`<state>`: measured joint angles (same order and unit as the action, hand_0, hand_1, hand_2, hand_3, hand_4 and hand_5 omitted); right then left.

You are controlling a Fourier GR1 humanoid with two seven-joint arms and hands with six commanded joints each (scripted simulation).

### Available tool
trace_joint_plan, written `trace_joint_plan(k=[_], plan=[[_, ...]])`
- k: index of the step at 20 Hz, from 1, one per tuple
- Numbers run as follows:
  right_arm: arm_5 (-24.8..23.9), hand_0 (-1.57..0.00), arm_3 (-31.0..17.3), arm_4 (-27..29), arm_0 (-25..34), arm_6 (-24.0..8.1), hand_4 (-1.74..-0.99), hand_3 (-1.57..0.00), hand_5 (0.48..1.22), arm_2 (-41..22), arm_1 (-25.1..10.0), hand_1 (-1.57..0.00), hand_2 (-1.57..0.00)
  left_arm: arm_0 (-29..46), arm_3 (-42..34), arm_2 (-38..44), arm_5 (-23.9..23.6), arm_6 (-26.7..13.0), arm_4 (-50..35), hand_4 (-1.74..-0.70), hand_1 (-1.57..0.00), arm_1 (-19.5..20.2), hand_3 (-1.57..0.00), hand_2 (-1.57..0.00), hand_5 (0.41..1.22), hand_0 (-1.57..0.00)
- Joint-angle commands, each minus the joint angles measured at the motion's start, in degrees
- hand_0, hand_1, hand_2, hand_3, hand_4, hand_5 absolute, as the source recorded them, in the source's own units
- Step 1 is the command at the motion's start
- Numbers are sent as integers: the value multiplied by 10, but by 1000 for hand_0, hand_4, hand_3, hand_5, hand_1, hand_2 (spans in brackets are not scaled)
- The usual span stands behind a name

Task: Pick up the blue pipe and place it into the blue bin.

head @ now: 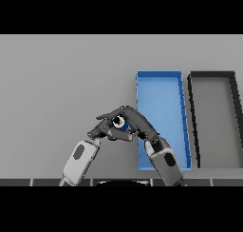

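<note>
Blue pipe showed only as a small patch of blue beside a pale round end, wedged between the two hands near the middle of the table, just off the blue bin's left wall at about its 9 o'clock.

By size, the grey table came first, filling the view. At its 3 o'clock edge lay a dark grey bin, long and narrow, its inside a plain grey. Just beside it, at its 9 o'clock, sat the blue bin, of the same long shape, the two bins side by side and slightly apart. The blue bin's near left corner was visible just left of the right forearm.

The right hand came up from 5 o'clock, its arm crossing the blue bin's near edge, and reached toward 10 o'clock. Its fingers were curled around the pipe, with the pale end showing among them. The left hand rose from 7 o'clock and met the right hand from the other side. Its fingers were bent and pressed in against the right hand's fingers at the pipe; whether they actually gripped the pipe could not be told, since the dark fingers of both hands overlapped there.

The pipe itself was outside the blue bin, over the bare table, and mostly covered by the fingers.
</note>
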<state>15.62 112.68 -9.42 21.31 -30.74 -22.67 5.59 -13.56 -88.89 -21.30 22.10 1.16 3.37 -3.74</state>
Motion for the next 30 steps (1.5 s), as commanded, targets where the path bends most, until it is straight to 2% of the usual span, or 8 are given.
trace_joint_plan(k=[1,6,8,11,15,21,27,30], plan=[[-4,-1511,0,-2,-3,5,-1710,-1462,1125,-4,0,-1511,-1514,3,-2,-1,-4,-1,4,-1728,-1571,-2,-1433,-1571,1221,-1571],[-25,-1551,4,-10,-8,25,-1731,-1535,1190,-6,-2,-1551,-1552,7,-13,-4,-24,26,34,-1724,-1571,9,-1454,-1571,1221,-1571],[-39,-1558,-4,-24,-7,30,-1734,-1548,1201,-15,4,-1558,-1559,6,-10,1,-10,28,45,-1475,-1073,21,-933,-1034,1221,-1169],[-50,-1565,6,-22,-6,13,-1738,-1559,1211,-19,8,-1565,-1565,1,-12,3,34,26,54,-1206,-549,24,-477,-529,1221,-598],[-49,-1568,4,-43,-10,16,-1740,-1566,1217,-22,2,-1568,-1569,1,-12,10,29,-26,67,-1017,-224,16,-195,-216,848,-244],[-44,-1570,6,-40,-20,19,-1741,-1570,1220,-20,21,-1570,-1570,17,-15,11,25,-47,66,-955,-58,17,-50,-56,538,-63],[-55,-1571,34,33,26,-38,-1741,-1571,1221,38,68,-1571,-1571,14,2,9,18,-50,77,-913,-14,13,-12,-14,470,-16],[-69,-1571,18,92,70,-42,-1741,-1571,1221,78,42,-1571,-1571,13,-8,11,19,-64,72,-907,-7,13,-6,-7,450,-8]])
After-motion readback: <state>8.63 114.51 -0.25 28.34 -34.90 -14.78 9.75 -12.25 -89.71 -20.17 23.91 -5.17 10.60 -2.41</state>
